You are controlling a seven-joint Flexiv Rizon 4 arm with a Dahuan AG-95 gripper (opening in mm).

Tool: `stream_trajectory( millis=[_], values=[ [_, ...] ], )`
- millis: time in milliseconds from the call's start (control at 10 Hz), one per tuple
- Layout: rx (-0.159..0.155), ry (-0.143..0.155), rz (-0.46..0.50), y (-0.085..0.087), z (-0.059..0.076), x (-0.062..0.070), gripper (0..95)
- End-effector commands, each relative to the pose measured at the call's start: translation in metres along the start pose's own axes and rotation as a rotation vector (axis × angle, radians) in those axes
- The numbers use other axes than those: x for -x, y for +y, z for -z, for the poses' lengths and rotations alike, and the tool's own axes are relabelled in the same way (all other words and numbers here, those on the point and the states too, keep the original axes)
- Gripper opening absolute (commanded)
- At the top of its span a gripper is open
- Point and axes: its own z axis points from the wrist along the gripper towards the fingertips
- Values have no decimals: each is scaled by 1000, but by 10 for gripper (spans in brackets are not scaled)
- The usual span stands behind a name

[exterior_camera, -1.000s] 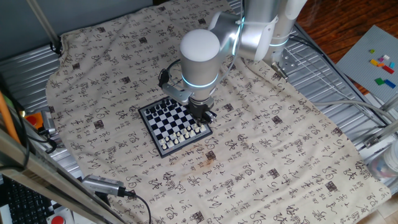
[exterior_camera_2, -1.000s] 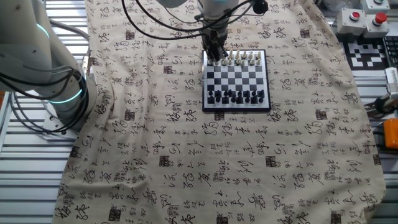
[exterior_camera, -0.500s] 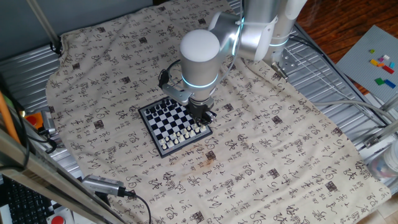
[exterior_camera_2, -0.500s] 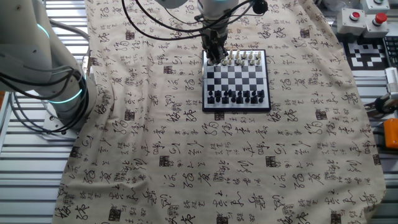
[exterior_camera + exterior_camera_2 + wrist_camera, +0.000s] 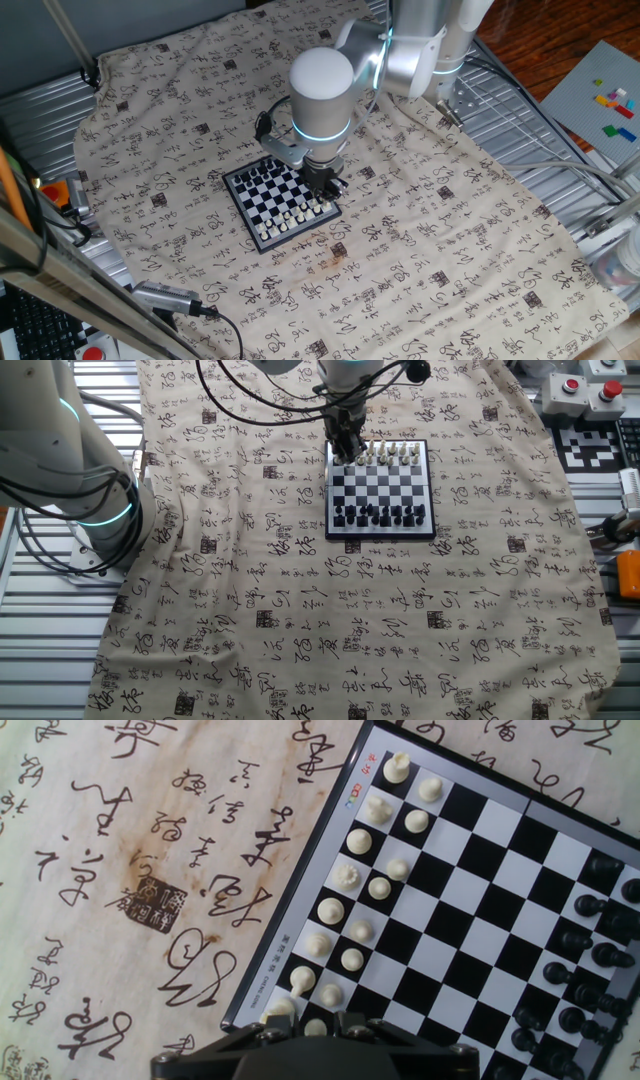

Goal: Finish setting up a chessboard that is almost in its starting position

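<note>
One gripper [image 5: 346, 453] (opening hidden) over chessboard [image 5: 380, 488].

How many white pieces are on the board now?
16 white pieces, two rows of eight on the chessboard, left in hand view; the hand partly hides the lowest.
</note>
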Motion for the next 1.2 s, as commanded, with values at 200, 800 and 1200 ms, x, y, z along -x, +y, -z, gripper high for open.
stream_trajectory(
  millis=[200, 800, 1200],
  values=[
    [1, 1, -1, 0, 2, -1, 190],
    [6, 6, 10, -6, 10, -4, 190],
    [13, 14, 9, -4, 25, -5, 190]
  ],
)
